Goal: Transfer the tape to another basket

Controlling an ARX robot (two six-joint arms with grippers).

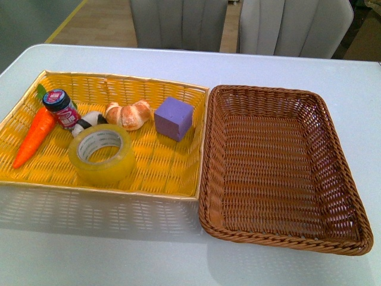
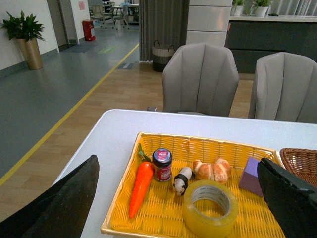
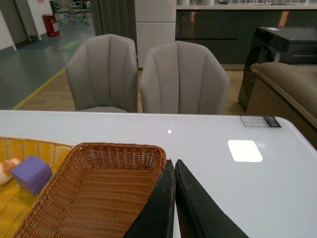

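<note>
Tape waiting in the tray, left arm lining up, nothing gripped yet

The tape lies flat, hole up, in the yellow tray left of the basket. The left gripper is spread wide and empty. The right gripper is pressed together in the air to the basket's right. Best bet: drop centred, one finger inside the core and one outside, clear of the panda.

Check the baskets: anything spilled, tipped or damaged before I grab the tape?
Nothing stands out. The tape lies flat in the yellow basket, apart from the purple cube; the brown basket looks intact.
</note>
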